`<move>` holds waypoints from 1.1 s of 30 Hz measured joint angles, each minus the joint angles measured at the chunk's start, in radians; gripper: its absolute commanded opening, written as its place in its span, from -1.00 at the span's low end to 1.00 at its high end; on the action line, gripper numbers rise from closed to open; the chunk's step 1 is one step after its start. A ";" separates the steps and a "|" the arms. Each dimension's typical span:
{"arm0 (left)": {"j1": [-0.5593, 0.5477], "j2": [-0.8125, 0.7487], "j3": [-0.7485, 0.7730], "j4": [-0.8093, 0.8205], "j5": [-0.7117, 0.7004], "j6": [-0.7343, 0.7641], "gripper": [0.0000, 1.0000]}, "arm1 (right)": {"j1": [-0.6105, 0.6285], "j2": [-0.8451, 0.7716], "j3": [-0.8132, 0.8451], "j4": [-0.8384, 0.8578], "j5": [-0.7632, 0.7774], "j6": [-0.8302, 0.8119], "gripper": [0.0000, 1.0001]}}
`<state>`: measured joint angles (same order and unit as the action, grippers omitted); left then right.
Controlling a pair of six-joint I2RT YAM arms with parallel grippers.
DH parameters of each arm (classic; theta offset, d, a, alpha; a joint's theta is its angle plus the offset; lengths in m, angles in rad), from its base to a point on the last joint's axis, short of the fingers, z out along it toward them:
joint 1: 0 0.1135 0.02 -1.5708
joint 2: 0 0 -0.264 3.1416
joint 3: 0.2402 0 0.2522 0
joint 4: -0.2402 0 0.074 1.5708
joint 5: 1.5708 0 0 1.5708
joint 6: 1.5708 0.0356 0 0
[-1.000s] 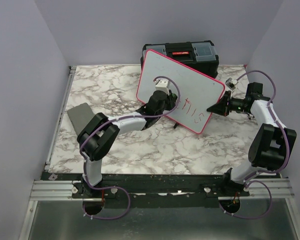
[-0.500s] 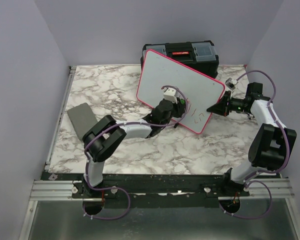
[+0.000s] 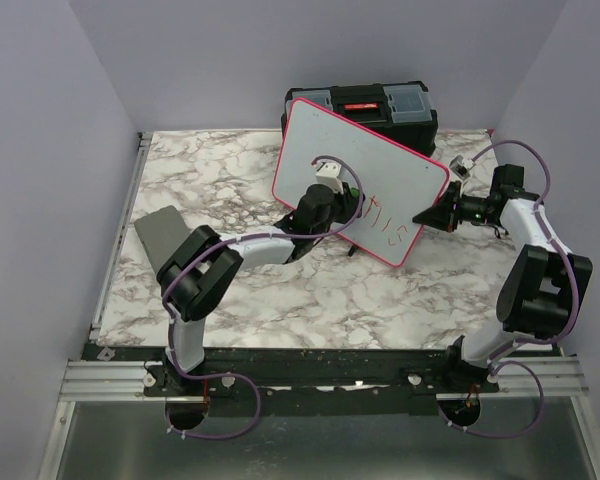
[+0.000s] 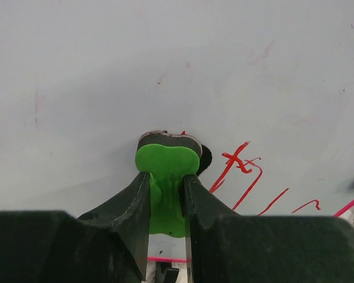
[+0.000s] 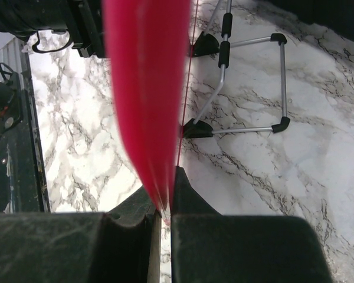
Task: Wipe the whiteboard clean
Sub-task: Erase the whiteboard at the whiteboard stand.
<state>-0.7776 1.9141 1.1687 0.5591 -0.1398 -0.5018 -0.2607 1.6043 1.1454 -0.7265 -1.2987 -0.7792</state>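
Far left you've got a grey pad [image 3: 163, 233] lying flat on the table [image 3: 220, 170]. Your left gripper [image 4: 166, 187] is pinched tight on a green eraser [image 4: 166, 162], which is pressed to the whiteboard [image 3: 380, 160] just left of the red writing [image 4: 243, 171]. The whiteboard stands tilted on its wire stand [image 5: 248, 76] at centre-back, with the toolbox [image 3: 375, 103] right behind it. Your right gripper [image 5: 165, 203] is clamped on the pink rim [image 5: 144, 100] at the whiteboard's right edge.
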 measured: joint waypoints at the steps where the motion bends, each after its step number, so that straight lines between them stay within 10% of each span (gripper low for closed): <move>1: 0.002 0.000 0.000 -0.002 0.003 0.000 -1.00 | 0.000 0.002 0.000 0.000 0.000 0.000 -0.99; 17: -0.028 0.018 -0.140 0.090 -0.030 -0.047 -1.00 | 0.001 0.006 0.002 -0.011 -0.005 -0.010 -0.99; 33: 0.029 0.020 0.056 -0.145 0.012 0.002 -1.00 | 0.000 0.006 0.014 0.016 0.004 -0.044 -0.99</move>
<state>-0.7483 1.9339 1.2251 0.4145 -0.1276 -0.5003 -0.2604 1.6100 1.1599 -0.7105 -1.2945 -0.8234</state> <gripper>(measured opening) 0.219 0.070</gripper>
